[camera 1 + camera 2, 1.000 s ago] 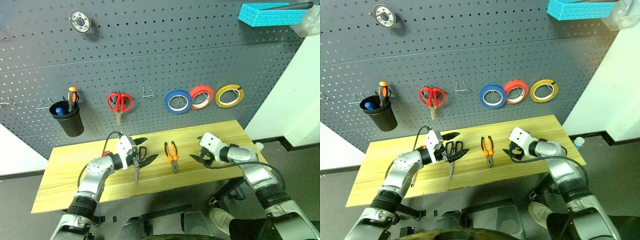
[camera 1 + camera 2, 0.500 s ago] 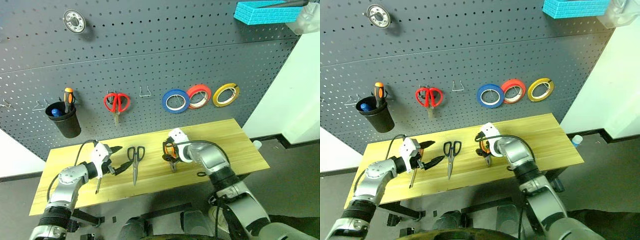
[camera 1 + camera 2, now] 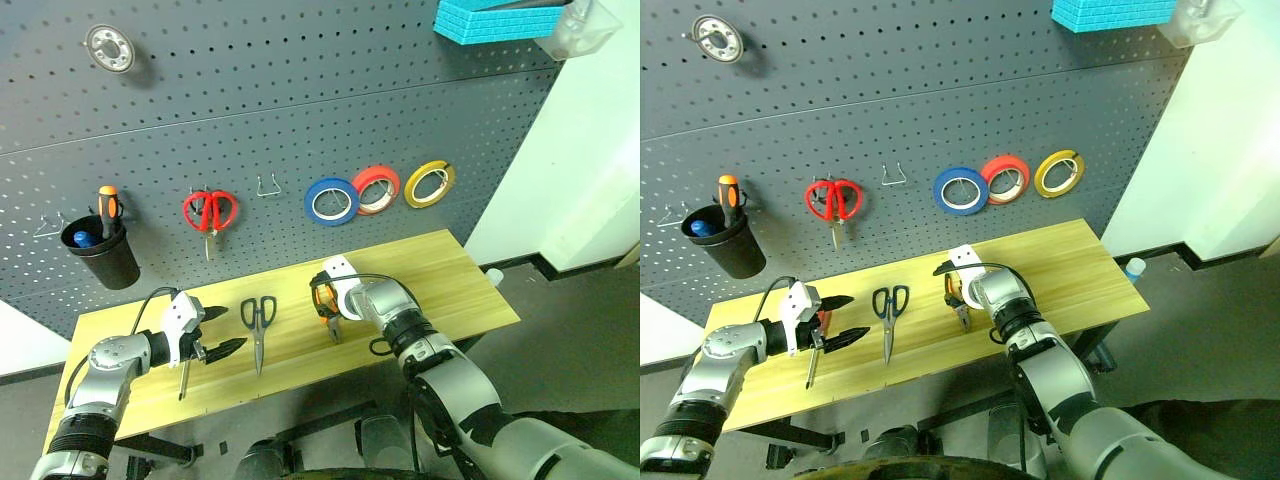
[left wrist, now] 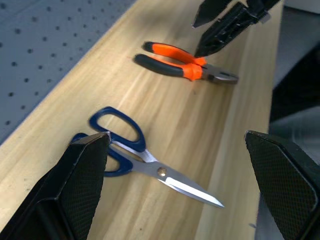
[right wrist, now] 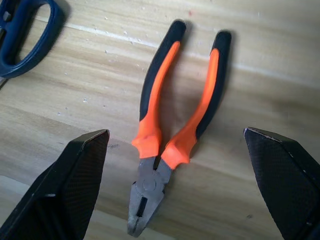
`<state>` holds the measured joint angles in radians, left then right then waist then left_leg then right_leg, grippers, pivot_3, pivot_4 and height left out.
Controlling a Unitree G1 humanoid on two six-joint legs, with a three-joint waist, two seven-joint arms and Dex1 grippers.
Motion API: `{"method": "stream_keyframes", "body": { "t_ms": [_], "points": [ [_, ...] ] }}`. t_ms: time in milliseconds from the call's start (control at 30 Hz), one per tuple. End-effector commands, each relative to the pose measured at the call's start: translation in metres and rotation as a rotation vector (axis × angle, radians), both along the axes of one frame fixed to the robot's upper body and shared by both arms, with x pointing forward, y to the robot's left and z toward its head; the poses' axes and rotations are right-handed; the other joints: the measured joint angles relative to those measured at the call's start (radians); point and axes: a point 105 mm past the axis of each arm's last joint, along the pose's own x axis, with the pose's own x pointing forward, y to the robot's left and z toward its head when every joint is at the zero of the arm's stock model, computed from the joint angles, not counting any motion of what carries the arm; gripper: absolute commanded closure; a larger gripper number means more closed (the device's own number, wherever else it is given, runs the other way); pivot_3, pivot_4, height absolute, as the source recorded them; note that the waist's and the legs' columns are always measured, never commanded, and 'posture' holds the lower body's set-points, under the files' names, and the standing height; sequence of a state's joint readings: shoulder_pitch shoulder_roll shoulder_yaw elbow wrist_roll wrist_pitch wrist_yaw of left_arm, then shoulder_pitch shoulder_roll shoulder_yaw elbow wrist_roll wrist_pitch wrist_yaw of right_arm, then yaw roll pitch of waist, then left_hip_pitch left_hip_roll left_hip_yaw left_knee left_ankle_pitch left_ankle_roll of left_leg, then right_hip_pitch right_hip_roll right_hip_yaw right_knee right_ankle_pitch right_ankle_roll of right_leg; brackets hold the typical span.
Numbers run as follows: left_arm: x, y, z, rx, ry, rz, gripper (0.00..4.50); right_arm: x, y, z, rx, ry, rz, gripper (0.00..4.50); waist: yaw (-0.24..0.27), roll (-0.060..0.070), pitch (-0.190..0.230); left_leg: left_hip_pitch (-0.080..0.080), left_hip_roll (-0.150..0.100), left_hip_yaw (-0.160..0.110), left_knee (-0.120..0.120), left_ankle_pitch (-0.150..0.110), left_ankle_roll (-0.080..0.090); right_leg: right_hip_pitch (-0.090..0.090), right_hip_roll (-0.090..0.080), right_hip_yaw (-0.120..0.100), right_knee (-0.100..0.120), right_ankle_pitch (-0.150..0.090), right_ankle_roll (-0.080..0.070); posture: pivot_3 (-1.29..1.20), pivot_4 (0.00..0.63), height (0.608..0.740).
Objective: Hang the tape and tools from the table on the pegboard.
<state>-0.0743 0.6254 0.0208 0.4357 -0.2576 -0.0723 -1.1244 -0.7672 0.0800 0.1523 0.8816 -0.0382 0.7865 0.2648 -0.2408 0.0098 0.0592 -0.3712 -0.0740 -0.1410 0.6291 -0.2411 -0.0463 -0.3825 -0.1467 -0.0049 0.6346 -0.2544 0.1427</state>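
Right gripper (image 5: 175,150) fingers are held wide apart directly above the pliers (image 5: 172,125), with nothing clamped between them; the orange-and-black handles lie spread apart on the table (image 3: 440,280), the nose turned toward the front edge. A risk is judged here: if the fingers are closed across the tapered handles rather than near the joint, the tool can be squeezed out sideways or pivoted in the grip, and a hooking attempt can then be spoiled. Left gripper (image 3: 217,331) is likewise spread open and empty, just beside the red-handled screwdriver (image 3: 185,372), which lies near the front edge; a careless sweep is judged able to roll that slim tool off the table. Between the two grippers the dark-handled scissors (image 3: 258,328) lie flat, blades closed and pointing to the front edge, apart from both tools. The tabletop is light yellow wood with visible grain, smooth enough that tools are expected to slide when pushed. Behind it the dark grey pegboard (image 3: 300,110) is mounted, and the yellow tape (image 3: 429,184) is already hung there beside a red roll (image 3: 376,189) and a blue roll (image 3: 331,201). Further left an empty hook (image 3: 266,186), red-handled scissors (image 3: 209,213) and a black cup (image 3: 100,255) holding an orange-handled screwdriver (image 3: 107,202) are seen. A white wall is seen to the right.
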Motion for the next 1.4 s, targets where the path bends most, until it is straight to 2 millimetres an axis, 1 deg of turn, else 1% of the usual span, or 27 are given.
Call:
{"method": "stream_keyframes", "body": {
  "t_ms": [33, 267, 433, 633, 767, 1067, 1167, 1233, 1400],
  "points": [
    [-0.001, 0.004, 0.006, 0.028, 0.005, -0.029, 0.0, 0.01, 0.015, 0.012, 0.032, -0.044, 0.012, 0.01, -0.003, 0.0, 0.0, 0.0, 0.0, 0.0, 0.0, 0.0, 0.0, 0.0, 0.001, 0.001, 0.0, 0.0, 0.0, -0.2, 0.0, 0.739],
    [-0.002, 0.004, 0.006, 0.033, 0.007, -0.03, 0.0, 0.004, 0.028, 0.003, 0.025, -0.032, 0.031, 0.01, 0.001, 0.0, 0.0, 0.0, 0.002, -0.002, 0.0, 0.0, 0.0, -0.002, 0.004, 0.002, 0.002, 0.0, 0.0, -0.18, 0.0, 0.739],
    [-0.002, 0.0, 0.007, 0.021, -0.004, -0.028, 0.0, 0.005, 0.027, -0.003, -0.022, -0.061, 0.025, 0.01, 0.002, 0.0, 0.0, 0.0, 0.002, -0.002, 0.0, 0.0, 0.0, -0.004, 0.005, 0.003, 0.002, 0.001, -0.001, -0.17, 0.0, 0.739],
    [-0.003, -0.003, 0.008, 0.008, -0.008, -0.02, 0.0, 0.003, 0.029, -0.006, -0.019, -0.065, 0.025, 0.01, 0.002, 0.0, 0.0, 0.001, 0.003, -0.003, 0.0, 0.0, 0.0, -0.005, 0.009, 0.006, 0.004, 0.002, -0.004, -0.17, 0.0, 0.739],
    [-0.005, -0.004, 0.008, 0.0, -0.009, -0.011, 0.0, 0.0, 0.032, -0.009, -0.015, -0.054, 0.039, 0.01, 0.003, 0.0, 0.0, 0.002, 0.004, -0.004, 0.0, 0.0, 0.0, -0.006, 0.012, 0.008, 0.006, 0.003, -0.005, -0.16, 0.0, 0.739],
    [-0.005, -0.004, 0.009, -0.004, -0.011, -0.003, 0.0, -0.011, 0.029, -0.022, -0.055, -0.026, 0.076, 0.01, 0.005, 0.0, 0.0, 0.009, 0.003, -0.003, -0.001, 0.0, 0.0, -0.006, 0.014, 0.015, 0.011, 0.001, -0.002, -0.16, 0.0, 0.739],
    [-0.004, -0.002, 0.01, 0.0, -0.009, -0.003, 0.0, -0.011, 0.03, -0.022, -0.05, -0.025, 0.07, 0.01, 0.005, 0.0, 0.0, 0.01, 0.003, -0.002, -0.001, 0.0, 0.0, -0.005, 0.014, 0.017, 0.011, 0.001, -0.002, -0.16, 0.0, 0.739],
    [-0.005, 0.0, 0.01, 0.01, -0.006, -0.005, 0.0, -0.007, 0.032, -0.018, -0.029, -0.038, 0.066, 0.01, 0.005, 0.0, 0.0, 0.012, 0.003, -0.002, -0.002, 0.0, 0.0, -0.005, 0.014, 0.018, 0.011, 0.001, -0.002, -0.17, 0.0, 0.739],
    [-0.013, 0.0, 0.014, 0.008, -0.005, -0.012, 0.0, -0.005, 0.038, -0.012, 0.002, -0.059, 0.088, 0.01, 0.004, 0.0, 0.0, 0.012, 0.003, -0.001, -0.002, 0.0, 0.0, -0.005, 0.014, 0.018, 0.011, 0.001, -0.002, -0.16, 0.0, 0.739]
  ]
}}
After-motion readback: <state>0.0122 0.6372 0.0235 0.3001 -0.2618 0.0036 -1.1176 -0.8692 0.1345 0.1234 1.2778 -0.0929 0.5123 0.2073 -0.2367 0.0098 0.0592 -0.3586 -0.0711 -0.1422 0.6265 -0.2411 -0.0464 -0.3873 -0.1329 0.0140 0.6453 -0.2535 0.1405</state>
